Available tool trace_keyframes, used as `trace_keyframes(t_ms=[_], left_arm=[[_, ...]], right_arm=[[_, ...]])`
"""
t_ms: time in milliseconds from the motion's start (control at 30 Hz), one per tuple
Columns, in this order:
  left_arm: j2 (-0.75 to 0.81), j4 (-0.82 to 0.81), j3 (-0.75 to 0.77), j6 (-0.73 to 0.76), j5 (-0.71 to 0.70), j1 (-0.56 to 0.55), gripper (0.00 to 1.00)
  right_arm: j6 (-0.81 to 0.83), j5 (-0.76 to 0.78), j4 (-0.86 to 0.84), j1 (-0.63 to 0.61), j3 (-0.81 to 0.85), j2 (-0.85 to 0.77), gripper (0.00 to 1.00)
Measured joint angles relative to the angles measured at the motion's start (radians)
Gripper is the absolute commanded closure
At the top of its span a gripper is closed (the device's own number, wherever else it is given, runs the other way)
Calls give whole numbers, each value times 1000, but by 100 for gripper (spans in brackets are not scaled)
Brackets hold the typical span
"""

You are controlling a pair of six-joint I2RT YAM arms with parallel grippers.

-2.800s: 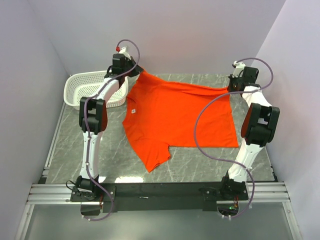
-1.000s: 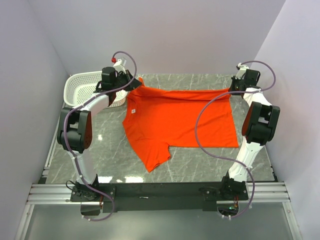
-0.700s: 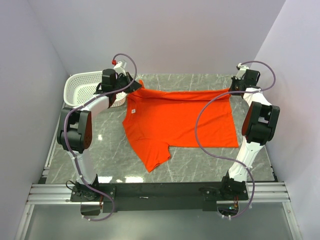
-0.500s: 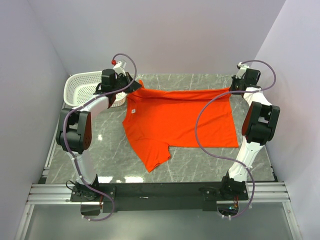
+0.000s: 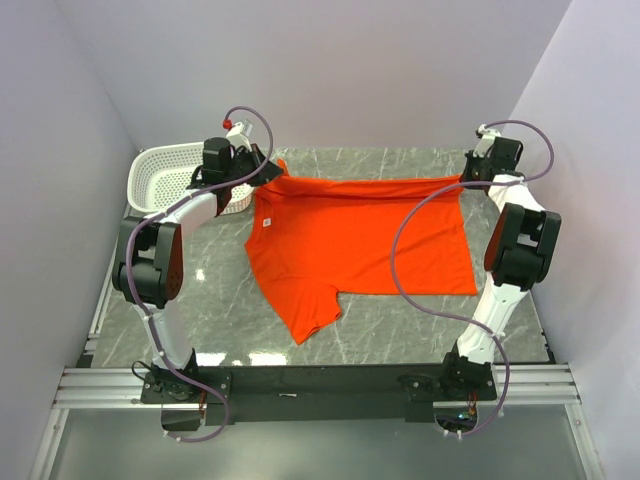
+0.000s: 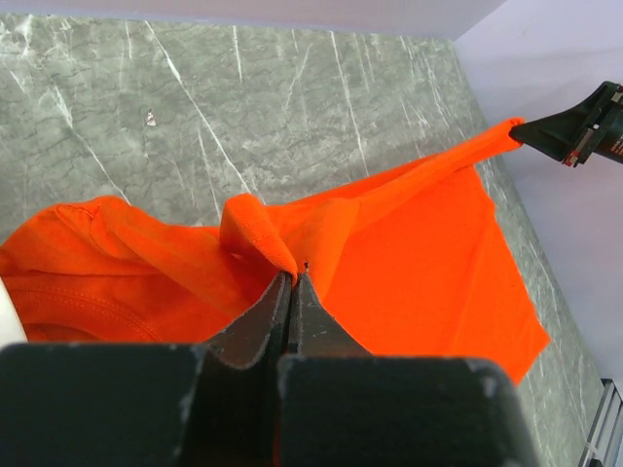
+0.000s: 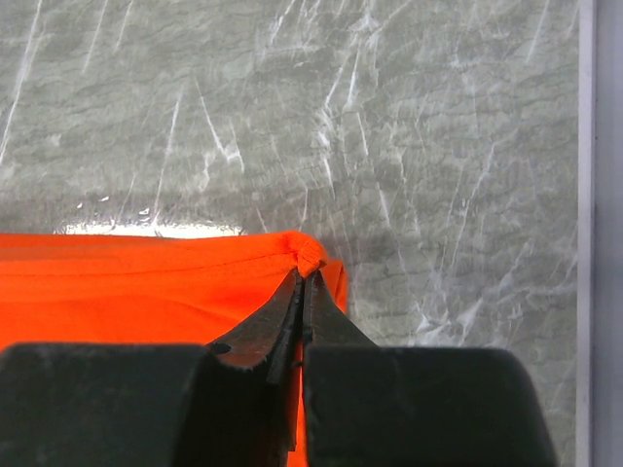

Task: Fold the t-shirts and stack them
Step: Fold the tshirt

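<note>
Evidently both pairs of jaws are pinched tight on cloth: the left gripper [image 6: 294,277] nips a small fold of the t-shirt [image 5: 360,240] at its tips; the right gripper [image 7: 304,275] nips a corner of the same far edge; between the two sets of jaws that edge runs taut, while the rest of the shirt lies spread on the table [image 5: 400,320] nearward of them. Slippage looks like the main risk; each bite is small, so pulling further apart could tug the cloth free; an uneven move could drag the body into wrinkles. Behind the left jaws sits the white basket [image 5: 160,175]; nothing shows inside it, though the arm hides part.
</note>
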State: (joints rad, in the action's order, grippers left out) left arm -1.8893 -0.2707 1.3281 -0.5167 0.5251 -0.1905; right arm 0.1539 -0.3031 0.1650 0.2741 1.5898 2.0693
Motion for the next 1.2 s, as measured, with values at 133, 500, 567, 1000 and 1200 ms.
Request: trace_keyframes(t_ms=[133, 500, 567, 1000, 1200], left_arm=[[0, 3, 0, 0, 0, 0, 99], [0, 10, -29, 5, 1, 0, 99], [0, 11, -31, 5, 2, 0, 99], [0, 22, -63, 20, 9, 0, 99], [2, 33, -82, 31, 8, -2, 99]], right_arm=[[7, 6, -6, 10, -21, -5, 61], [87, 3, -6, 138, -236, -89, 34], [114, -33, 1, 150, -264, -110, 34], [185, -259, 54, 135, -290, -176, 34], [196, -277, 69, 135, -306, -182, 34]])
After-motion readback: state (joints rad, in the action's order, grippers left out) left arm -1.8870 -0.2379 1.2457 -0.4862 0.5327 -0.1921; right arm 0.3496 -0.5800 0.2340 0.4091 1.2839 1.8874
